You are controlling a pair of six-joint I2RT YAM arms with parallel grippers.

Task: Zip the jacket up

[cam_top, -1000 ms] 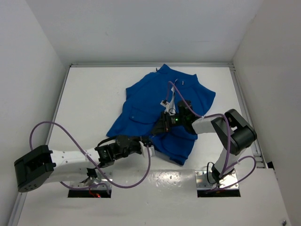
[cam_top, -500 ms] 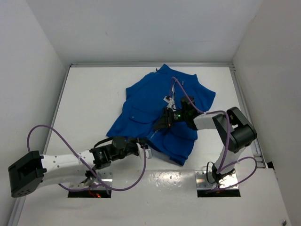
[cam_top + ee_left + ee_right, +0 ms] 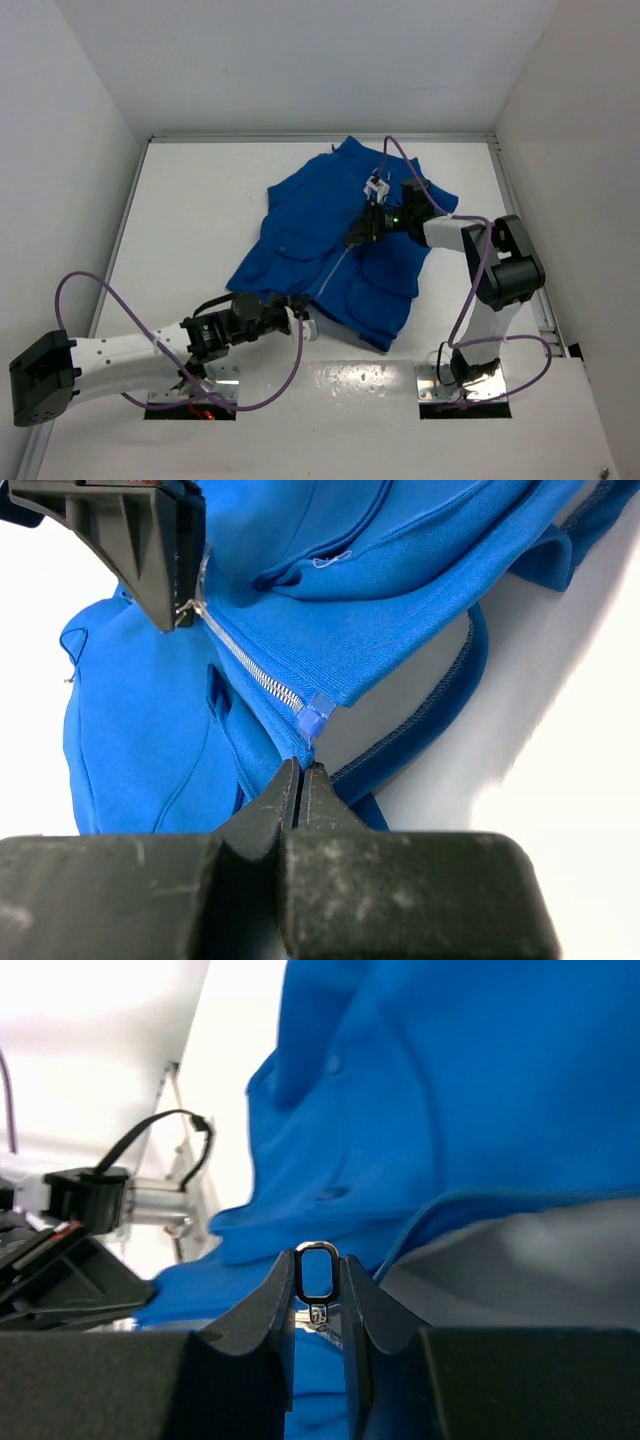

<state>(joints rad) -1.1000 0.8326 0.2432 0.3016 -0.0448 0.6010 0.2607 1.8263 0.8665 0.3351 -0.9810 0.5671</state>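
Up the front of the jacket point(image 3: 300, 215) the right jaws have climbed from the pocket area toward the collar, drawing the zipper pull point(image 3: 318, 1272) along. The left arm point(image 3: 130, 350) has shifted a little toward the near edge. The jacket lies spread toward the far right corner of the table point(image 3: 200, 200), collar nearest the far edge. Its zipper point(image 3: 250, 670) runs shut from the hem up to the right jaws, which are closed on the pull's ring. The left jaws are pinched shut on the hem just below the zipper's foot, probably to keep the cloth taut so the slider runs instead of dragging the jacket. A short stretch below the collar seems still unzipped.
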